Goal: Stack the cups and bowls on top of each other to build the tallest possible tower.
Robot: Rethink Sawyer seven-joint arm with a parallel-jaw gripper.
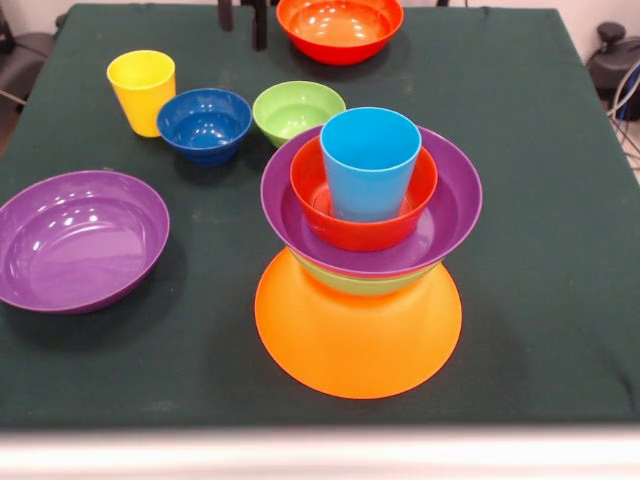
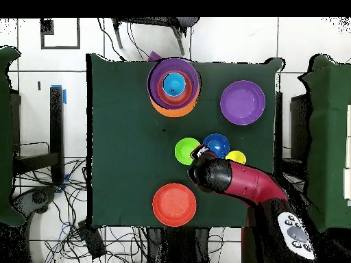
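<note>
The tower stands near the table's front: a big upturned orange bowl (image 1: 358,345), then a green bowl (image 1: 362,284), a purple bowl (image 1: 455,210), a red-orange bowl (image 1: 360,238) and the light blue cup (image 1: 370,160) upright on top. It also shows in the overhead view (image 2: 174,86). Loose on the table are the yellow cup (image 1: 141,90), a small dark blue bowl (image 1: 204,124), a green bowl (image 1: 297,110), a purple bowl (image 1: 80,238) and a red-orange bowl (image 1: 340,27). My gripper (image 1: 243,15) hangs open and empty, high above the gap between the dark blue and green bowls (image 2: 201,152).
The dark green table (image 1: 540,150) ends in a pale front edge (image 1: 320,450). My red arm (image 2: 240,181) reaches over the yellow cup's side of the table. Cables and stands lie on the floor around the table.
</note>
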